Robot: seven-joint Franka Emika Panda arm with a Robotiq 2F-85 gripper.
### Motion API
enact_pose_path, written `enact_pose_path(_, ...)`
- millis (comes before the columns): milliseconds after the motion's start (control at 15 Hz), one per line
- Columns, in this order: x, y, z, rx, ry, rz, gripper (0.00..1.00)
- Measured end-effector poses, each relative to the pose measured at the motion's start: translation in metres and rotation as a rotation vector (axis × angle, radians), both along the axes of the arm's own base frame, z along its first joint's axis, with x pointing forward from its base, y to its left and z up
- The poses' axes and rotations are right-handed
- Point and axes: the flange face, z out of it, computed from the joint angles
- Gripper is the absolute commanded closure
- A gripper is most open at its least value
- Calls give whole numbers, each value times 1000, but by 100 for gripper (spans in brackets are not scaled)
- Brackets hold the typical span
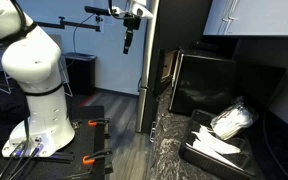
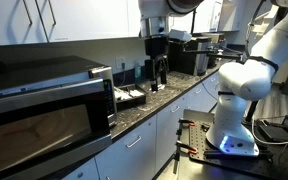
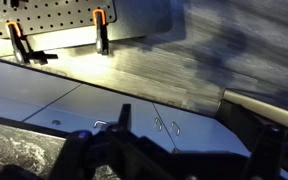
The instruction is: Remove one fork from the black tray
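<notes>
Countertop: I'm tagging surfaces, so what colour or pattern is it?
The countertop is dark with grey speckles, stone-like; it shows best in an exterior view.

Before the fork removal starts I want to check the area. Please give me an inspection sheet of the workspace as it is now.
Surface: dark speckled countertop.
Job's things: black tray on the countertop, holding white utensils; single forks are too small to tell.
Clutter: clear bag by the tray's far end; microwave close to the tray.
Grippers: gripper high above the counter, jaws look apart, holding nothing.
Cables: cable bundle at the robot base.
Surroundings: white cabinets under the counter; orange clamps on the floor platform.
</notes>
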Motion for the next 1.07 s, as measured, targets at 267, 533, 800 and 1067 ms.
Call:
enact_pose_path(267,0,0,0,0,1,-1,0)
enact_pose_path(533,2,-10,-7,-11,12,-26,0)
enact_pose_path(800,3,-32,-14,-44,17,-92,0)
enact_pose_path(1067,-2,-60,-19,-89,9,-187,0)
